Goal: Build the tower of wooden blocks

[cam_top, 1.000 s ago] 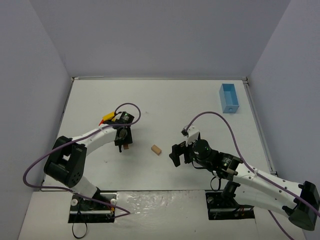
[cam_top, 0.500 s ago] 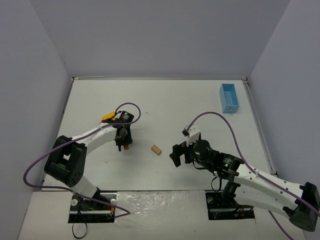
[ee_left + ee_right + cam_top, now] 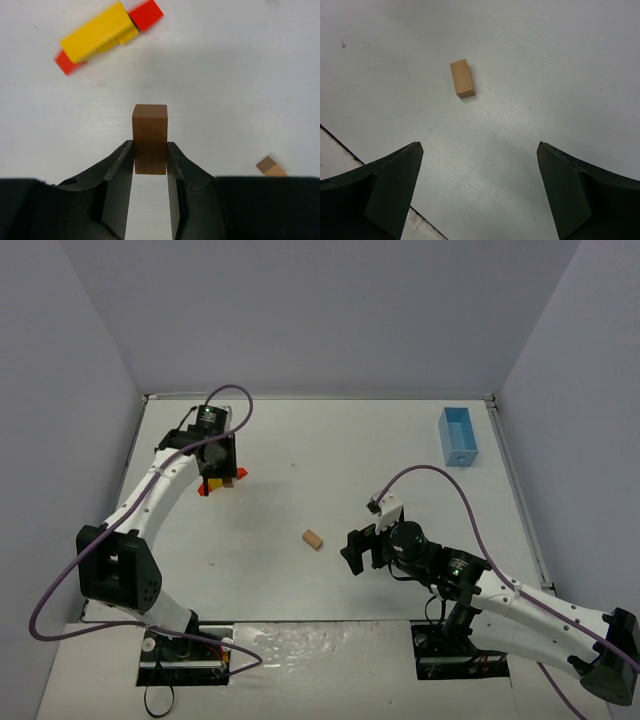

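My left gripper (image 3: 222, 472) (image 3: 150, 150) is shut on a brown wooden block (image 3: 149, 137), which stands on end between the fingers. Just past it on the table lie yellow pieces (image 3: 100, 31) (image 3: 212, 483) and red wedges (image 3: 146, 14) (image 3: 204, 491), touching one another in a low cluster. A loose tan block (image 3: 314, 539) (image 3: 462, 78) lies mid-table. My right gripper (image 3: 352, 548) (image 3: 479, 145) hovers open just right of it, with nothing between its fingers.
A light-blue box (image 3: 459, 436) stands at the far right near the table's right edge. The loose tan block (image 3: 270, 166) shows low right in the left wrist view. Grey walls close in the white table (image 3: 330, 440) on three sides.
The left arm has carried the brown block from the middle-left of the table up toward the far left, over by the red and yellow pieces. The right arm has barely moved.
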Robot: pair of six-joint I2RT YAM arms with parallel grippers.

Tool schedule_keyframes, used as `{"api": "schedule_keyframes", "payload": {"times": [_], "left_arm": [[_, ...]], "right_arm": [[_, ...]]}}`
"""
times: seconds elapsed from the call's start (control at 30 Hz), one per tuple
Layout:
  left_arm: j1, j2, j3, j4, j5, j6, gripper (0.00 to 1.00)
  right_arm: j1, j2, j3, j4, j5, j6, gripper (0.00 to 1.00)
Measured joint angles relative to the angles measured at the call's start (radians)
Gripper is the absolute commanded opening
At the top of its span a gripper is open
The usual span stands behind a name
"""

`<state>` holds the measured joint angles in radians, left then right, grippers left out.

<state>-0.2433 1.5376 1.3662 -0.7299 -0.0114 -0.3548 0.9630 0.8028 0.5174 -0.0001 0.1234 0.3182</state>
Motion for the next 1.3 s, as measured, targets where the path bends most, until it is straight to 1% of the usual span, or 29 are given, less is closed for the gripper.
{"api": "schedule_keyframes", "payload": {"times": [0.07,0.17,0.27,0.37,0.53,0.67,0.93,1.07,1.17,1.3], "left_arm": [[0.041,0.0,0.094,-0.022,-0.013,0.037,0.0],[0.112,0.003,0.195,-0.049,-0.027,0.051,0.0],[0.165,0.019,0.242,-0.067,-0.038,0.026,0.0],[0.19,0.062,0.264,-0.084,-0.045,-0.014,0.0],[0.191,0.19,0.309,-0.107,-0.04,-0.013,0.0],[0.202,0.255,0.328,-0.117,-0.018,-0.008,0.0],[0.224,0.275,0.375,-0.129,0.01,0.106,0.0],[0.226,0.275,0.378,-0.13,0.019,0.136,0.0],[0.226,0.275,0.377,-0.135,0.011,0.102,0.0],[0.228,0.273,0.342,-0.135,0.01,-0.001,0.0]], "right_arm": [[0.0,0.0,-0.001,-0.001,0.0,0.0,0.95],[0.0,0.0,-0.001,-0.002,0.0,0.0,0.95],[0.0,0.0,-0.001,-0.002,0.0,0.0,0.95],[0.0,0.0,-0.001,-0.003,0.0,0.0,0.95],[0.0,0.0,-0.001,-0.003,0.0,0.0,0.95],[0.0,0.0,-0.001,-0.004,0.0,0.0,0.95],[0.0,0.0,-0.001,-0.004,-0.003,0.0,0.95],[0.0,0.0,-0.002,-0.004,-0.01,0.0,0.95],[0.0,0.0,-0.002,-0.004,-0.011,0.0,0.95],[0.0,0.008,-0.002,-0.004,-0.011,0.0,0.95]]}}
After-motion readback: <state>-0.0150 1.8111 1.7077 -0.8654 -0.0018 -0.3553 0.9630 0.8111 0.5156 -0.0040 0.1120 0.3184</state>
